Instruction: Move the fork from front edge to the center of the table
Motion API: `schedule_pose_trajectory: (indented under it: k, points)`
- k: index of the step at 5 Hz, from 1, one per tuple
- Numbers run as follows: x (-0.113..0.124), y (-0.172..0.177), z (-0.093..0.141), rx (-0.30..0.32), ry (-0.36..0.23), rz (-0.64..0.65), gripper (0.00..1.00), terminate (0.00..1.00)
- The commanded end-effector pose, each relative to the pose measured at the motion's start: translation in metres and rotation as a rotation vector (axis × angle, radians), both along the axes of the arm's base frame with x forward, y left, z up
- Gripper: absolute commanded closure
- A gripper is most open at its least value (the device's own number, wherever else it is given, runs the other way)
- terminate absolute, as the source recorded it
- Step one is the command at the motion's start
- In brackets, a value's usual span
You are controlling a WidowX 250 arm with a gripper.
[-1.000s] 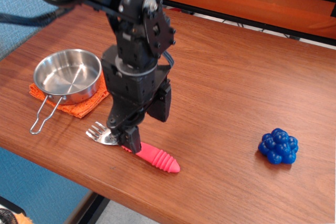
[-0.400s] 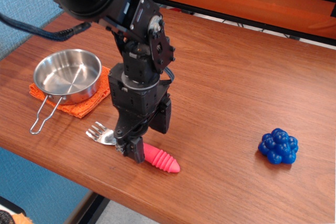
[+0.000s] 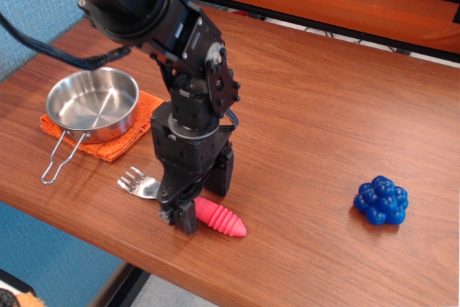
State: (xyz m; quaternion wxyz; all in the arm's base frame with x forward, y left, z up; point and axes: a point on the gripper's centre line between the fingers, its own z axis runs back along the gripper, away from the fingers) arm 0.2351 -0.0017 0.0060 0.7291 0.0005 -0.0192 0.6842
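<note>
The gripper [image 3: 192,203] stands low over the fork [image 3: 192,203], with one black finger [image 3: 185,214] on the near side of the neck, where the metal meets the pink-red handle, and the other on the far side. The jaws look close around this neck, but from this angle I cannot tell if they already pinch it or only stand beside it.

The fork lies flat near the front edge of the table [image 3: 309,106], with its tines to the left and the ribbed handle to the right. It is not yet lifted.

To do this step well, I think the fingers should close fully on the neck before any lift. The handle is thick and tapered, so a grasp there could slip, and the heavy end may make the fork tip down.

To the left, the steel pan [image 3: 92,103] sits on an orange cloth [image 3: 113,143], and its wire handle is near the tines. The blue berry-like toy [image 3: 382,200] is well apart on the right. Toward the centre, the wood behind the arm has open room, so the way there is free. The front edge is close, so a dropped fork could fall off.
</note>
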Motion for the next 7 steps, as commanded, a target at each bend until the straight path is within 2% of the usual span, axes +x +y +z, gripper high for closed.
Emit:
schedule_pose_trajectory:
  k: [1, 3, 4, 5, 6, 7]
  points:
    - [-0.002, -0.001, -0.001, 0.007, -0.022, 0.002, 1.00, 0.00]
    - [-0.007, -0.001, 0.009, -0.015, -0.029, -0.003, 1.00, 0.00]
    - [-0.005, 0.003, 0.025, 0.000, -0.008, -0.081, 1.00, 0.00]
    - [0.000, 0.003, 0.040, 0.053, -0.009, -0.211, 1.00, 0.00]
    - [0.008, -0.002, 0.047, 0.144, 0.010, -0.427, 1.00, 0.00]
    - [0.016, -0.005, 0.050, 0.232, 0.057, -0.682, 1.00, 0.00]
